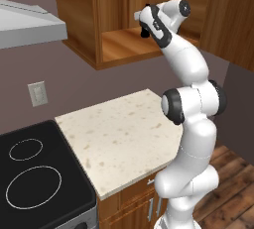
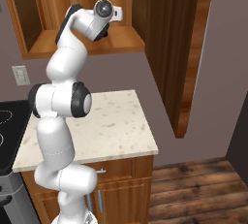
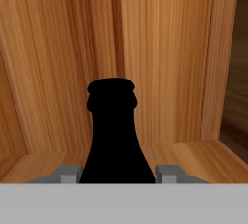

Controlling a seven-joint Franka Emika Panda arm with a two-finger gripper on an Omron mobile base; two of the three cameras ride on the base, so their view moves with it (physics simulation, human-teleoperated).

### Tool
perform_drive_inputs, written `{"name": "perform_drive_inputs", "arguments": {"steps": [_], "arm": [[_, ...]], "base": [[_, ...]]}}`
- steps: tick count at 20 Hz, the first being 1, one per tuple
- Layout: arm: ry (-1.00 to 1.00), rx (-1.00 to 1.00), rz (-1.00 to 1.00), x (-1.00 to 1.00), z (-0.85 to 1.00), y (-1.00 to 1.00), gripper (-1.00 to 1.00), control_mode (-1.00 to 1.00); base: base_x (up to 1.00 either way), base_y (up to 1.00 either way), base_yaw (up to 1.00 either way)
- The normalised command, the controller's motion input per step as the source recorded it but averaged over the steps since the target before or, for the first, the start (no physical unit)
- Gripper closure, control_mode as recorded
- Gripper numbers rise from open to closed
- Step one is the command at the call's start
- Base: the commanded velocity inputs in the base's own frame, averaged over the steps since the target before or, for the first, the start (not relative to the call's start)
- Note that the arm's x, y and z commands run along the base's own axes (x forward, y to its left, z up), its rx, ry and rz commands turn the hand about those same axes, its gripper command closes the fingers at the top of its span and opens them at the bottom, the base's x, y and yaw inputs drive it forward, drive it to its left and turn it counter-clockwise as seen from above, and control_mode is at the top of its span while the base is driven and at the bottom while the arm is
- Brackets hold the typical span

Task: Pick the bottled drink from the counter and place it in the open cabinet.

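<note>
The bottled drink (image 3: 114, 136) is a black bottle with a narrow neck and cap, standing upright between my fingertips (image 3: 70, 172). My gripper (image 3: 116, 172) is shut on its body. Behind it are the wood-grain back wall and floor of the open cabinet (image 3: 164, 48). From the base, my hand reaches into the open cabinet (image 1: 121, 44) just above its lower shelf, and the bottle appears as a dark tip at the end of the white wrist. The right base view has the gripper (image 2: 102, 32) over the cabinet floor (image 2: 48, 39). The counter is in view.
Below the cabinet, a small speckled top (image 1: 119, 134) adjoins a black stove (image 1: 34, 173). A grey range hood (image 1: 25, 25) hangs at the left, with a wall outlet (image 1: 37, 94) beneath it. A tall brown wooden panel (image 2: 184, 48) stands right of the cabinet.
</note>
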Motion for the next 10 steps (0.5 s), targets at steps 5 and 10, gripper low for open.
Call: {"name": "perform_drive_inputs", "arguments": {"steps": [5,10], "arm": [[-0.09,0.0,0.0,0.0,-0.13,0.01,1.0,-1.0],[-0.02,0.0,0.0,0.0,-0.07,0.01,1.0,-1.0]], "base": [[0.0,0.0,0.0],[0.0,0.0,0.0]]}}
